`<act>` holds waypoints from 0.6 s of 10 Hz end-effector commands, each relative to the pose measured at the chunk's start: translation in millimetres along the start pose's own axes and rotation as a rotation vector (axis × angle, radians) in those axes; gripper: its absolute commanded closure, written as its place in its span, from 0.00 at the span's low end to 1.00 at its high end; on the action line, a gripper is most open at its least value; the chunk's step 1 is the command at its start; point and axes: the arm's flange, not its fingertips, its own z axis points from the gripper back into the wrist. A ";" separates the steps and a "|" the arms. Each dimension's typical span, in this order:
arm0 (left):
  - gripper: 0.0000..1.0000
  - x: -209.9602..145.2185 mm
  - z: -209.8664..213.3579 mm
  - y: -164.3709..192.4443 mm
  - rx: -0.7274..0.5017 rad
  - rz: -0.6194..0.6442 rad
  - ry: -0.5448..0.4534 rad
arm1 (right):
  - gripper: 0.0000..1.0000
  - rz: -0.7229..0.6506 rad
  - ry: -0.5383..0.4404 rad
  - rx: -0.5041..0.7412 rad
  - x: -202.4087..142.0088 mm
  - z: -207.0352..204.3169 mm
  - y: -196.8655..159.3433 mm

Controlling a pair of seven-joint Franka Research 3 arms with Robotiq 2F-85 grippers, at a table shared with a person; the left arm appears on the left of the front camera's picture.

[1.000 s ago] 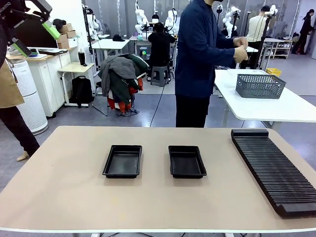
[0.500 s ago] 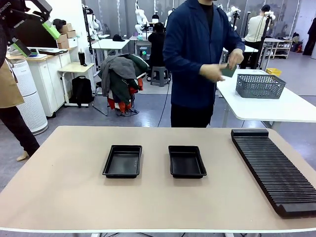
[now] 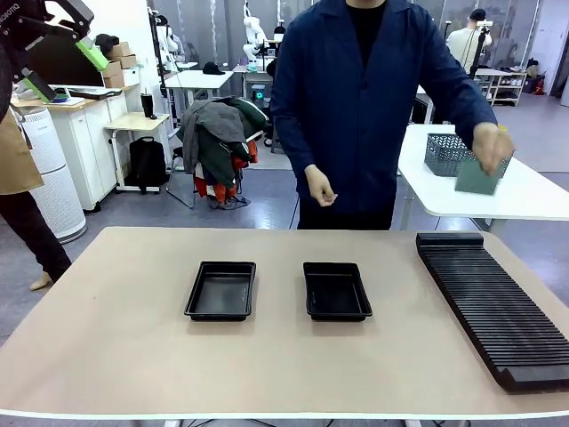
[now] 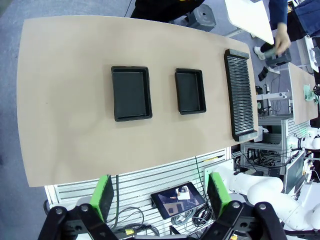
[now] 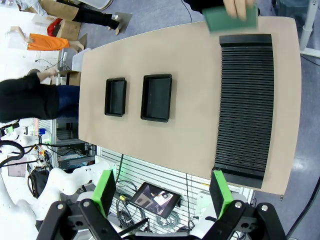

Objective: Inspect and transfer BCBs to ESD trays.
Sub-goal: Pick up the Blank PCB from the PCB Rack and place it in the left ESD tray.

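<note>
Two black ESD trays lie side by side mid-table, the left one and the right one, both with nothing in them. A person at the far side holds one green BCB in a hand, above the far right corner of the table. From the right wrist view that BCB hangs just beyond the rack's far end. My left gripper is raised high at the upper left, open; its fingers look down on both trays. My right gripper is open too, high above the trays.
A long black ribbed rack runs along the table's right side. A grey mesh basket stands on a white table behind the person. Another person stands off the table's left edge.
The person has turned from the white side table to face my table and swung the hand with the green BCB out to the right. Neither arm has moved.
</note>
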 end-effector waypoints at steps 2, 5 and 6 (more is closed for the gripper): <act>0.00 -0.1 -0.6 1.6 -0.007 0.005 0.002 | 0.00 -0.001 0.001 0.000 0.0 -0.3 -0.2; 0.00 -0.1 -0.6 1.6 -0.007 0.005 0.002 | 0.00 -0.001 0.001 0.000 0.0 -0.3 -0.2; 0.00 -0.1 -0.6 1.6 -0.007 0.005 0.002 | 0.00 -0.001 0.001 0.000 0.0 -0.3 -0.2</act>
